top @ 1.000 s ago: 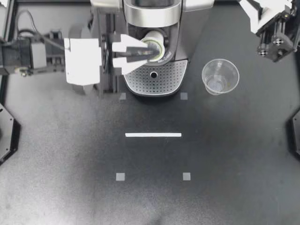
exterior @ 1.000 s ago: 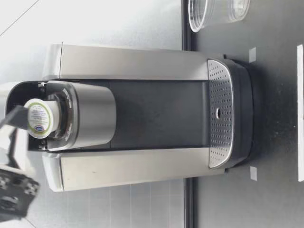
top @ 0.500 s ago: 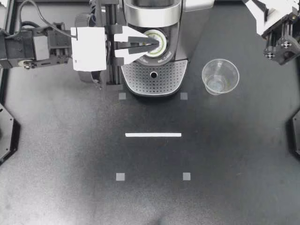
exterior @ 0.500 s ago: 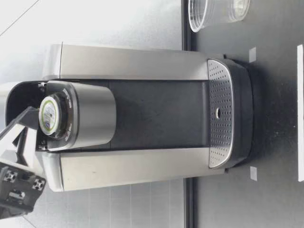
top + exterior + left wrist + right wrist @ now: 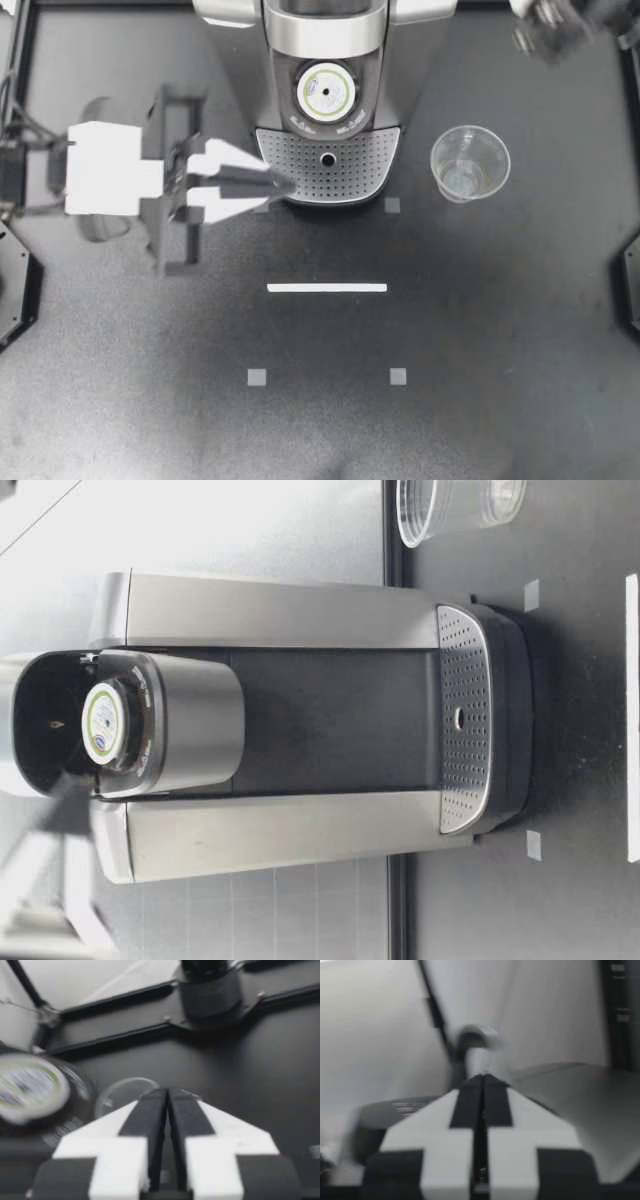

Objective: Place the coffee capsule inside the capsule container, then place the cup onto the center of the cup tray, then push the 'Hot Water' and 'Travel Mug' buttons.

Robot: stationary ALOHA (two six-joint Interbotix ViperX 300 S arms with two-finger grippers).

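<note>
Capsule position: the coffee capsule (image 5: 327,95) sits in the capsule container (image 5: 303,112) of the coffee machine (image 5: 415,60), foil lid facing up. No finger touches it. The left gripper (image 5: 285,183) is well apart from it, over the corner of the cup tray (image 5: 360,170) on its own arm's side. Its fingers are pressed together with nothing between them. Height above the tray cannot be judged from above.

Right gripper (image 5: 543,28): blurred at the far corner of the table. The right wrist view shows its fingers (image 5: 496,1102) closed on nothing.

Count:
- one capsule
- one cup (image 5: 470,163), clear, upright on the table beside the machine, not on the tray
- one machine
- two grippers
- one white strip (image 5: 327,288)
- four small square markers (image 5: 257,377)

View differences: the low view shows the capsule (image 5: 103,723) standing a little above the container's rim, under the raised lid, which the top view does not show. A blurred shape beside the machine there is probably a gripper. The left wrist view shows the cup (image 5: 122,1097) ahead of the closed fingertips (image 5: 150,1110) and the capsule (image 5: 30,1087) off to one side.
</note>
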